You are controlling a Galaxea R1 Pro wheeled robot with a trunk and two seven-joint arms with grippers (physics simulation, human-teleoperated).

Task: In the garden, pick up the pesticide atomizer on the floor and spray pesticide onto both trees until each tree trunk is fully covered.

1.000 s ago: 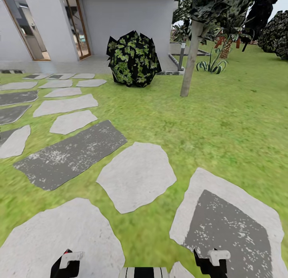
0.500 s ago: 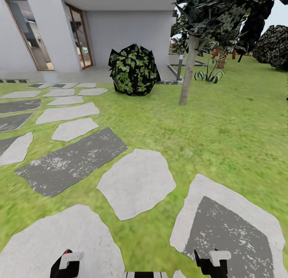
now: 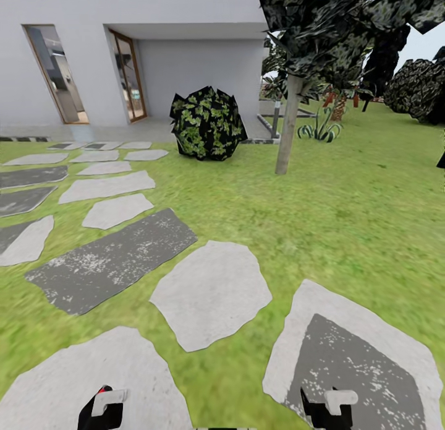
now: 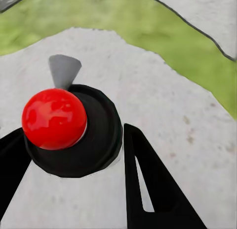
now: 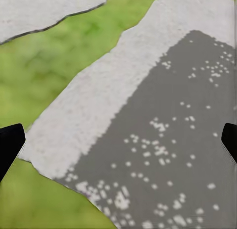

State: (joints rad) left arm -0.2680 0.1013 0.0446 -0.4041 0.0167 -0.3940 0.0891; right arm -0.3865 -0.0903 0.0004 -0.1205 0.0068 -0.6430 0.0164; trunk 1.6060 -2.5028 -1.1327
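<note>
Left gripper (image 4: 74, 130) looks clamped round the pesticide atomizer (image 4: 98, 140), well short of the tree trunk (image 3: 287, 127). I'd guess the atomizer is light and rigid, but that glossy red cap (image 4: 54, 117) seems slippery, so grip the black body and leave the grey nozzle (image 4: 63, 69) free. Right gripper (image 5: 121, 140) is spread wide and holds nothing. The wrist view gives the grasp up close, while the head view gives the trunk far ahead, with the bush (image 3: 208, 124) left of it.

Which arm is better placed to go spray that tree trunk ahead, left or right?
Left. In its wrist view the left gripper has its fingers around the atomizer, red knob on top. The right gripper hangs open over a stepping stone. The tree trunk stands far ahead.
</note>
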